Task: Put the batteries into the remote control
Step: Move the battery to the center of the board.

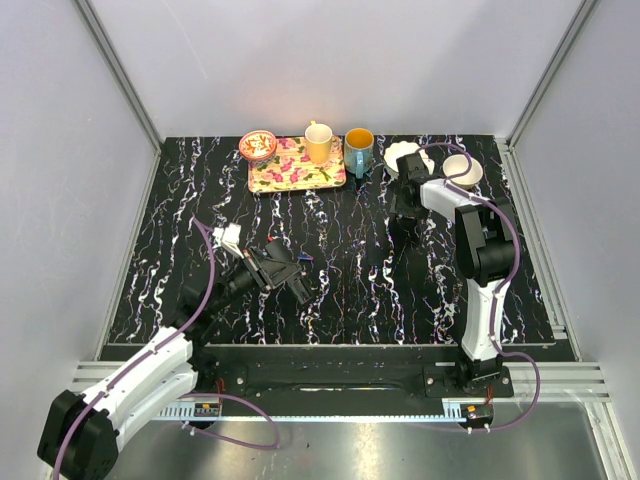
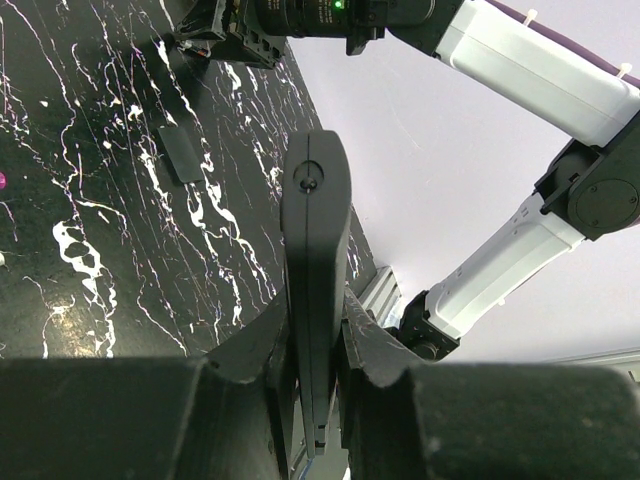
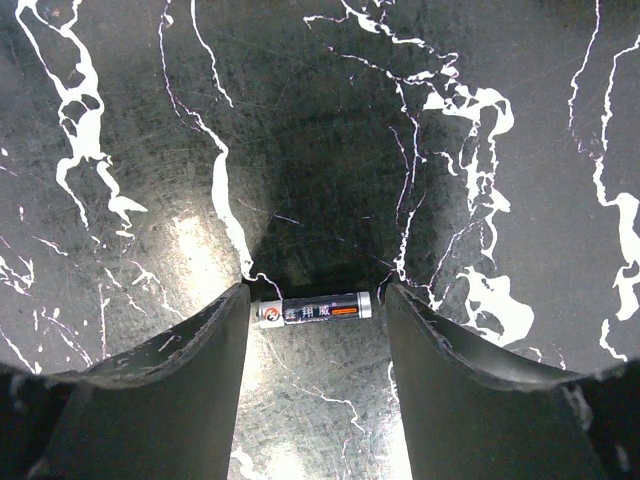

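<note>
My left gripper [image 1: 283, 270] is shut on the remote control [image 2: 316, 230], a slim black bar held edge-on between the jaws and lifted off the table. My right gripper [image 1: 405, 212] is open and low over the table, further back and to the right. One battery [image 3: 313, 309], a small dark cylinder with silver ends and an orange mark, lies on the table between my right fingers [image 3: 170, 400], with its ends toward the two fingers and a small gap at each end. I see no other battery.
A flat black rectangular piece [image 2: 183, 152] lies on the marbled table between the two grippers. At the back stand a floral tray [image 1: 297, 165] with a small bowl [image 1: 258, 145], a yellow mug [image 1: 319, 142], a teal mug [image 1: 359, 150] and white dishes [image 1: 462, 170].
</note>
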{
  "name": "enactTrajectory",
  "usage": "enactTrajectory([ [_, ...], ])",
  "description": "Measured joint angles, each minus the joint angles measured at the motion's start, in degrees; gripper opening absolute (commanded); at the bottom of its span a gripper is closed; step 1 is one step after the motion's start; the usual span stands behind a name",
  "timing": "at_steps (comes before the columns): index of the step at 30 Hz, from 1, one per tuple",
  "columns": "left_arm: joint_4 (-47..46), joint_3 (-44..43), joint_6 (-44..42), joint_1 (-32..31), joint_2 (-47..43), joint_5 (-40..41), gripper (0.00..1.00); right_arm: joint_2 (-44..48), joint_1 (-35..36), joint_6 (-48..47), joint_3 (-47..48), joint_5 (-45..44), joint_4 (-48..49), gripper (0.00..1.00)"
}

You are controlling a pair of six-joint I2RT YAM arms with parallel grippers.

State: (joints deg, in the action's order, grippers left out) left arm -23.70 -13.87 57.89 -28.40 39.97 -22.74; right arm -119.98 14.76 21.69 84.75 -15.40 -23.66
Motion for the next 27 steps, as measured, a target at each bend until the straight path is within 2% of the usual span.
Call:
enactTrajectory([
  [4, -0.28, 0.04, 0.0, 0.0, 0.37, -0.09, 0.0, 0.0, 0.13, -0.37, 0.0, 0.04, 0.11, 0.57],
  [12, -0.39, 0.11, 0.02, 0.0, 0.39, -0.57, 0.0, 0.0, 0.2, -0.48, -0.02, 0.02, 0.24, 0.3],
  [25, -0.39, 0.13, 0.04, 0.0, 0.22, -0.63, 0.0, 3.52, 0.2, 4.17, -5.33, 0.11, 2.64, 0.12],
  [27, -0.37, 0.13, 0.09, 0.0, 0.15, -0.61, 0.0, 4.61, 0.2, 6.6, -6.51, 0.59, 1.86, 0.06],
])
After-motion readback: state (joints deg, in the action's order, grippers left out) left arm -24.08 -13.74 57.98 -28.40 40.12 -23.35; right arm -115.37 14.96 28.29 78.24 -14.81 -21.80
